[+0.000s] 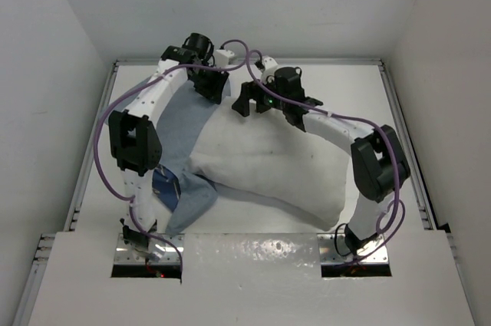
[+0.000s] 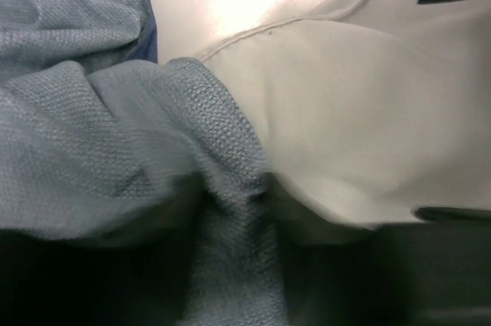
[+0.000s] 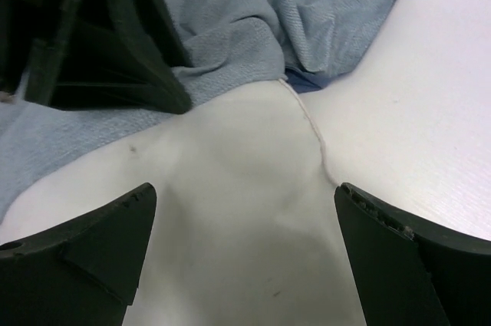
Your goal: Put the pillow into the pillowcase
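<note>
Your left gripper (image 1: 215, 94) is at the far middle-left of the table (image 1: 345, 103), nose down on the far end of the pillowcase (image 1: 184, 126), right where the blue cloth meets the pillow (image 1: 268, 169). Its wrist view is full of bunched grey-blue weave plus a seamed white corner. The cloth gathers into a dark fold close to the camera, but you cannot tell from any view whether the jaws pinch that fold or only stand over it. Pillowcase: rumpled on the left side of the table, running from under that gripper toward the near edge beside the left arm (image 1: 134, 142). Mostly the lighter face is up, with a darker navy patch showing by the arm's lower link. Its right edge touches the pillow's left end and laps a little over it. Pillow: lies across the middle of the table, long side left to right, almost all of it bare white and outside the blue cloth, its near-right corner close to the base of the right arm (image 1: 376, 161). Your right gripper (image 3: 245, 192) hangs over the pillow's far-left corner, just beside the left gripper. Its jaws are spread wide, and the seamed corner sits between them, touching neither as far as the wrist view shows.
</note>
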